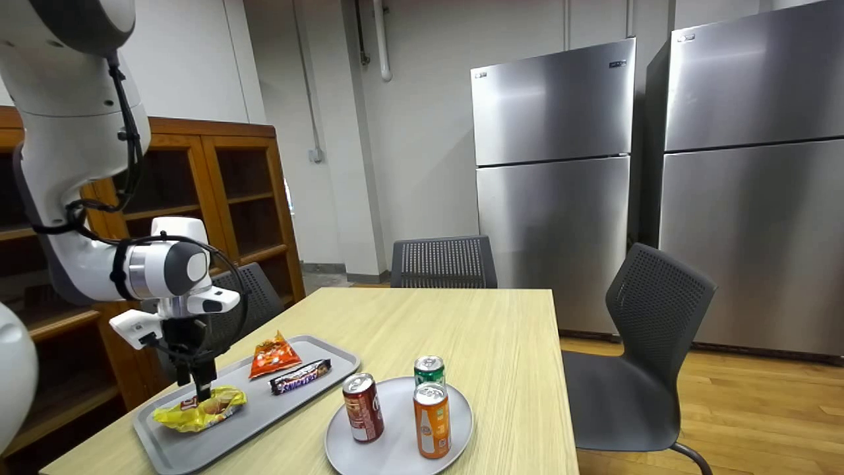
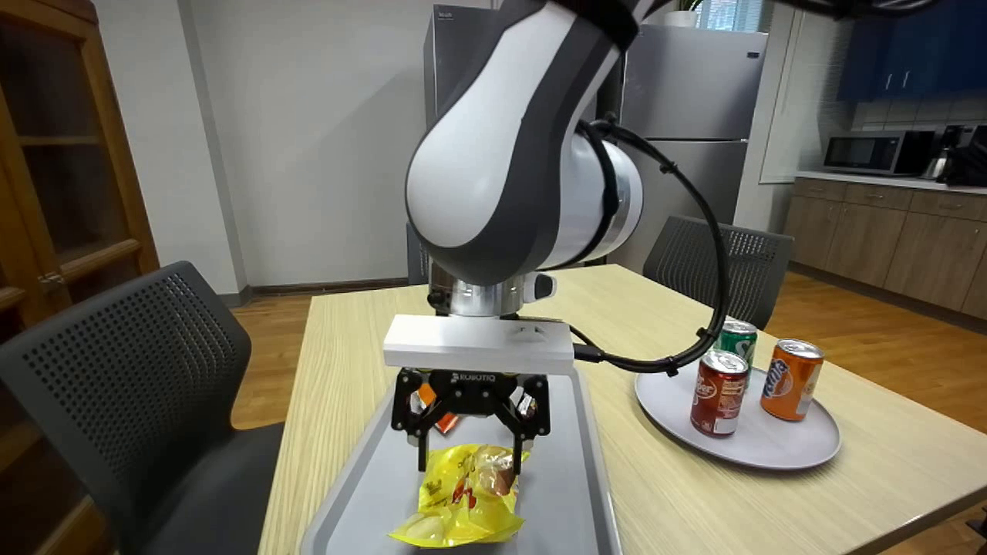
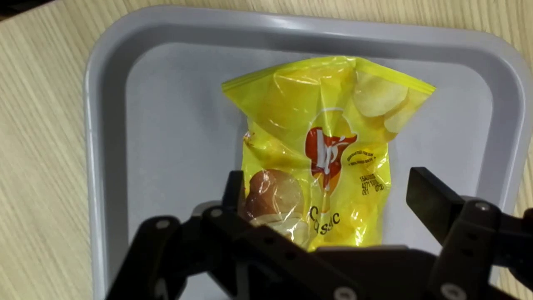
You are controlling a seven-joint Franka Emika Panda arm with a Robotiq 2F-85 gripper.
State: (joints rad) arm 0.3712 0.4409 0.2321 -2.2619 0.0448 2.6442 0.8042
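Observation:
My gripper (image 3: 331,189) is open, pointing down over a yellow chip bag (image 3: 333,154) on a grey tray (image 3: 175,104). In the wrist view one finger overlaps the bag's left edge, and a gap shows before the right finger. I cannot tell whether either finger touches it. In both exterior views the fingertips (image 1: 201,392) (image 2: 469,460) are at about the height of the bag (image 1: 191,417) (image 2: 463,512). An orange-red snack bag (image 1: 273,356) and a dark Snickers bar (image 1: 301,377) lie farther along the tray. They are partly hidden behind the gripper in an exterior view (image 2: 446,422).
A round grey plate (image 1: 394,429) beside the tray holds a dark red can (image 1: 362,408), a green can (image 1: 429,371) and an orange can (image 1: 432,425), all upright. Dark chairs (image 1: 636,376) (image 2: 139,385) stand around the wooden table (image 1: 461,330). A wooden cabinet (image 1: 198,132) stands behind the arm.

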